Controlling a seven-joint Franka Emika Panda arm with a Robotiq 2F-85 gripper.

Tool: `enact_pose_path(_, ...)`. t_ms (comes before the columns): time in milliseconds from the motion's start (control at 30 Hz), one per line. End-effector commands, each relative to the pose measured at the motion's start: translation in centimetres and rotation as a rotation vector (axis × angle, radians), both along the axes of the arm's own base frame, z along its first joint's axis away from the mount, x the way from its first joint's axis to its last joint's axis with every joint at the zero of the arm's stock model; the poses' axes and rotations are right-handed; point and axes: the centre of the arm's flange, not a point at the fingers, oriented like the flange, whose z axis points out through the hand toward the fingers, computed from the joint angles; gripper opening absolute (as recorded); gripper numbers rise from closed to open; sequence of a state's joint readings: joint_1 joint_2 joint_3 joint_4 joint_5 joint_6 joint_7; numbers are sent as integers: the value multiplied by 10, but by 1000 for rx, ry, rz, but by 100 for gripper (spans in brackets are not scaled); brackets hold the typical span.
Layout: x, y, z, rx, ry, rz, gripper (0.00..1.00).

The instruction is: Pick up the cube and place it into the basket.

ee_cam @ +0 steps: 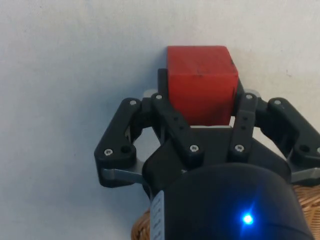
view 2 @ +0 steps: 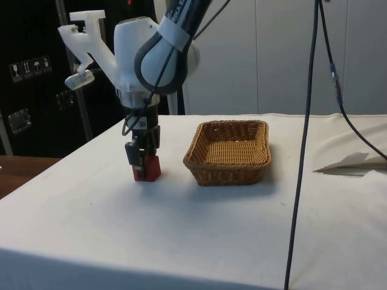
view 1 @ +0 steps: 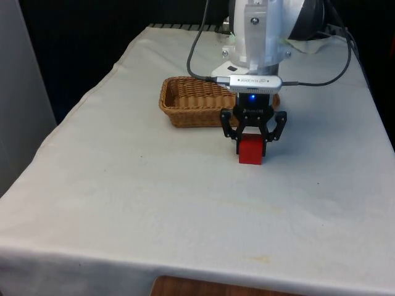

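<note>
black fingers [ee_cam: 172, 120] closed against both sides of the red cube [view 1: 250, 150], one on each flank, seen most plainly in the wrist view where the cube [ee_cam: 201, 82] sits squeezed between them. gripper [view 1: 252, 143] pointing straight down from the white arm [view 1: 259, 37], jaws narrowed to the cube's width and no further. cube [view 2: 147, 168] resting on the white cloth of the table [view 1: 123, 203], or so close above it that no gap can be made out in the side view; upright, faces square to the cloth. gripper [view 2: 143, 158] low over the table in the side view, wrapped around the cube's upper part.

wicker basket [view 1: 185, 102] standing just beside the cube, toward the table's far end and slightly to the front view's left of it, apart from the cube and not touching it. basket [view 2: 230, 154] rectangular, light brown, open at the top, with nothing lying inside: bare woven floor and walls visible in the side view. edge of the basket [ee_cam: 142, 227] also showing behind the gripper [ee_cam: 202, 117] in the wrist view.

cube and basket both about midway along the table, well away from its near edge and from both long edges. black cable [view 2: 305, 151] hanging down across the side view.
</note>
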State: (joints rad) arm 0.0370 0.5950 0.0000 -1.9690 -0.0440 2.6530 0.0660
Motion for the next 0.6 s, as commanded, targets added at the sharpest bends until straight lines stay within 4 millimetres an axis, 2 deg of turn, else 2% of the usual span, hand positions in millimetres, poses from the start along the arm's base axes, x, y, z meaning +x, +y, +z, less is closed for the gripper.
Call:
enact_pose_path(0,0,0,0,0,0,0,0)
enact_pose_path(267,-1,0,31,-5,-11,-10,0)
enact_pose_path(300,1,0,27,0,-9,-6,0)
enact_pose_path(567,-3,-1,61,-9,-18,-18,0)
